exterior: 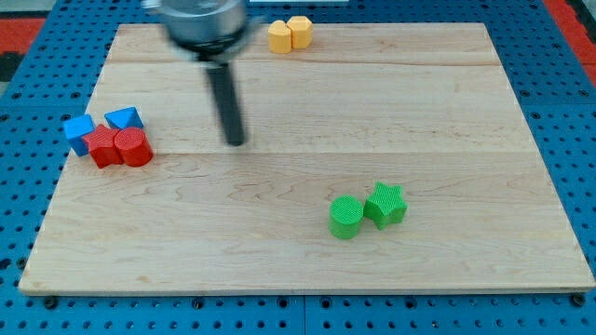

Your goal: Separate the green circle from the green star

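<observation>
The green circle (345, 218) sits on the wooden board at the view's lower right of centre. The green star (386, 205) touches it on its right side. My tip (236, 142) is left of centre, well apart from both green blocks, up and to their left. The rod rises from the tip to the blurred arm head at the view's top.
Two blue blocks (79, 130) (124, 119) and two red blocks (102, 146) (134, 147) cluster at the view's left edge of the board. Two yellow blocks (280, 36) (300, 31) sit together at the top edge. The board (447, 102) lies on a blue pegboard.
</observation>
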### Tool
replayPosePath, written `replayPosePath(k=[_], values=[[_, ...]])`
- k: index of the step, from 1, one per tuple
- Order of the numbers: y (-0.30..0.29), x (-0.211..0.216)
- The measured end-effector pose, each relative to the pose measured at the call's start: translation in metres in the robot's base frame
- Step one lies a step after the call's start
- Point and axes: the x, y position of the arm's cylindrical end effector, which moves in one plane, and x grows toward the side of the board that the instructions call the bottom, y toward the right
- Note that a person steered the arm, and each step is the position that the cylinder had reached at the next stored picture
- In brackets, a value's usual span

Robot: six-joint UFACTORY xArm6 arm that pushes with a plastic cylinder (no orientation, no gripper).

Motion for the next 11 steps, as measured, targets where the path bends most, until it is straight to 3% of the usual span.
replayPosePath(k=[1,2,3,4,6,7,8,10,11], values=[[0.136,0.009],[0.222,0.080],[0.192,0.135],[0.084,0.138],[-0.046,0.122],[-0.077,0.122],[-0.108,0.095],[-0.083,0.072],[-0.095,0.085]])
